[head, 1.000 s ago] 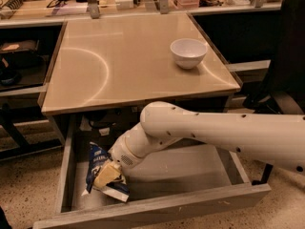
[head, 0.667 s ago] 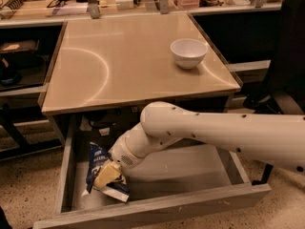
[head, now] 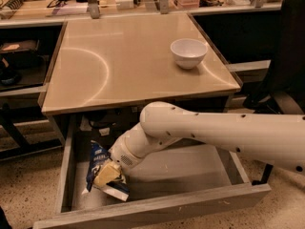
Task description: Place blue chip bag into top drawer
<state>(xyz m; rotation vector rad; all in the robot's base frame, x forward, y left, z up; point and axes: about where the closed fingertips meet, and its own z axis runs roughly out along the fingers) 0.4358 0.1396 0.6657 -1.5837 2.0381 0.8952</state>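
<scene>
The top drawer (head: 190, 171) is pulled open below the table, and its grey floor and front panel show. The blue chip bag (head: 96, 159) is inside the drawer at its left end, tilted, with its white bottom edge near the floor. My white arm reaches down from the right into the drawer. My gripper (head: 107, 174) is at the bag, and its yellowish fingers (head: 106, 173) are opening at the bag's lower half. The rest of the bag shows around the fingers.
A white bowl (head: 188, 52) stands on the beige table top (head: 119, 66) at the back right. Shelves with clutter run along the back and left. A dark chair base is at the right. The drawer's right part shows bare floor.
</scene>
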